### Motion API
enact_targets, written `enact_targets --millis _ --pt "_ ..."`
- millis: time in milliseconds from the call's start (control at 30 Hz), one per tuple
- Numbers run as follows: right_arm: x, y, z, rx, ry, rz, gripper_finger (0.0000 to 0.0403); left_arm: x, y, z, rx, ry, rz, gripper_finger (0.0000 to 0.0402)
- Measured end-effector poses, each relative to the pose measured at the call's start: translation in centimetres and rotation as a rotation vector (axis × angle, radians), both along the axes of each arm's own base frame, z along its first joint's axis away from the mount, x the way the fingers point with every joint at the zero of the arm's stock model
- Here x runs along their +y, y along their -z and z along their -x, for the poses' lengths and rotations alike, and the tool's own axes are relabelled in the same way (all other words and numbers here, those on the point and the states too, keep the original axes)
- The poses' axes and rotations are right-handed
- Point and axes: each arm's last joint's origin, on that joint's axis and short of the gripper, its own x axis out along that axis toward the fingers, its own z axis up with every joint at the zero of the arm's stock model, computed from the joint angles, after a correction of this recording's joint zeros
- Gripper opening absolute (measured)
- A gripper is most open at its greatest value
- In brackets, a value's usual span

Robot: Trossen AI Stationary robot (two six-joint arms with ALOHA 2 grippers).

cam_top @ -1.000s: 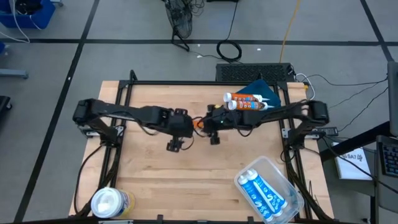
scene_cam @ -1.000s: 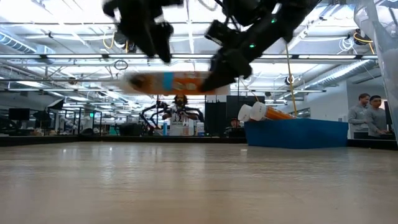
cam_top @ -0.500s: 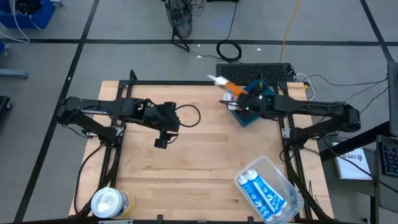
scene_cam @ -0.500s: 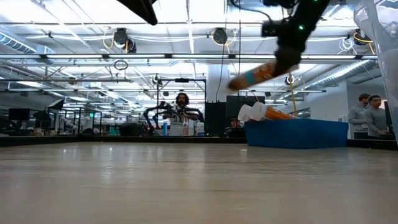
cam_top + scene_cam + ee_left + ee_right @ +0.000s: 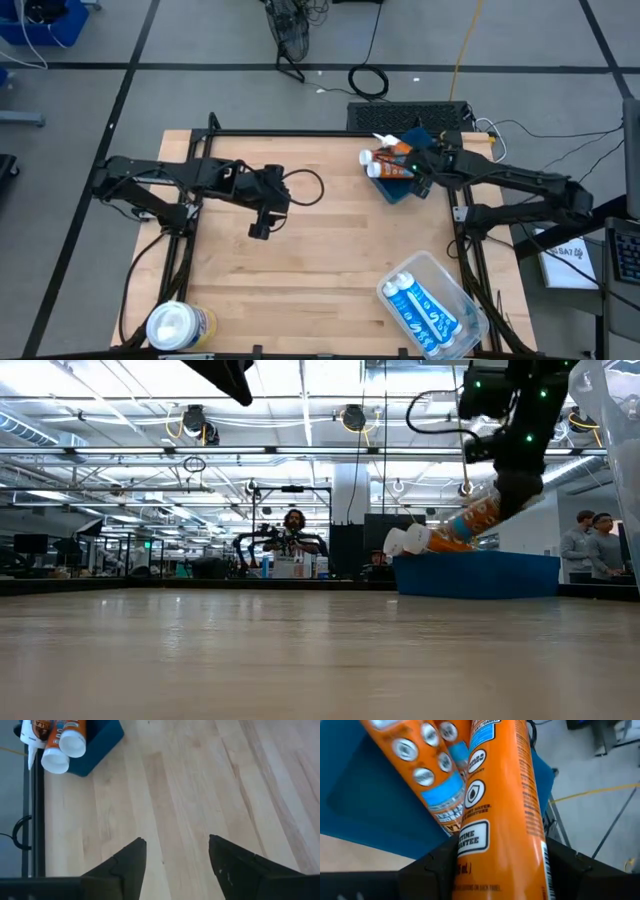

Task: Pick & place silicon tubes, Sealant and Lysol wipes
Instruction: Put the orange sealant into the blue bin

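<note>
Light wood tabletop [image 5: 330,250] in a big open lab. At the near edge sit the Lysol wipes [image 5: 178,326] and, off toward the right, a clear tub [image 5: 432,305] with blue tubes. Mid-table, the left hand [image 5: 260,231] hovers, fingers about half open, holding nothing. At the far right, the right hand [image 5: 418,178] is clamped on an orange sealant tube [image 5: 505,805] just over the blue bin [image 5: 400,190], beside two others. I'd lower it until it rests alongside those before letting go, so it can't roll out. Its long axis runs diagonally, nozzle [image 5: 383,139] pointing mostly left and a little toward the far edge, tilted down.
</note>
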Motion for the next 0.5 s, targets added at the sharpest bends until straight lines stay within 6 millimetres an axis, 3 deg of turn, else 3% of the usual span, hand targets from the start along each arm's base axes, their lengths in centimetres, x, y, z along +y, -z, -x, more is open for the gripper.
enact_targets --millis 500 --pt "-1.4 4.4 3.0 0.157 0.100 -0.062 0.0205 0.0 0.0 0.0 -0.003 0.002 -0.010 0.0203"
